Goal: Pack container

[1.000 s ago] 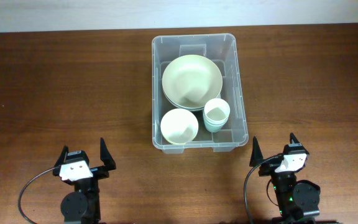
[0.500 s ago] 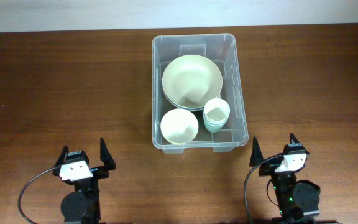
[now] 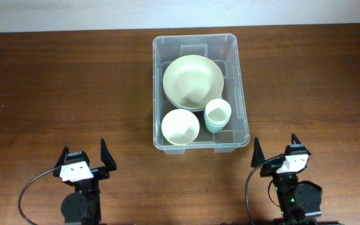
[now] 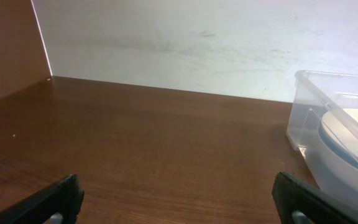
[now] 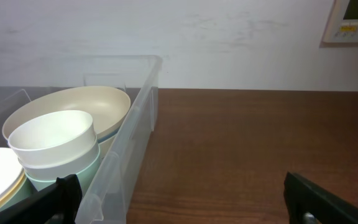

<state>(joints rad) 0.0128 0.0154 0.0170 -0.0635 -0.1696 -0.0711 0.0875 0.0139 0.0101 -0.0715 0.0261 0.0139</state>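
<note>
The left hand [image 3: 84, 151] sits at the near edge of the table [image 3: 55, 87], its two dark fingers spread wide apart with nothing between them. The right hand [image 3: 275, 147] sits at the near edge on the other side, fingers equally wide apart and holding nothing. Both hands are raised above the table, point toward the far wall, and touch no object. A black cable [image 3: 25, 192] loops out beside the left arm.

Between the two hands and farther back stands the container [image 3: 195, 37], a clear rectangular bin set upright on the dark brown wooden table, its long sides running away from the arms. It is apart from both hands and a little closer to the right one.

Inside it, a large pale green bowl [image 3: 192, 80] fills the far half, resting on at least one more like it. In the near left corner lies a smaller cream bowl [image 3: 180, 127]. In the near right corner stands a white cup [image 3: 217, 114], nested in a pale green one and touching the large bowl's edge.

The right wrist view shows a white wall behind the table with a pale control panel [image 5: 352, 20] at its upper right.
</note>
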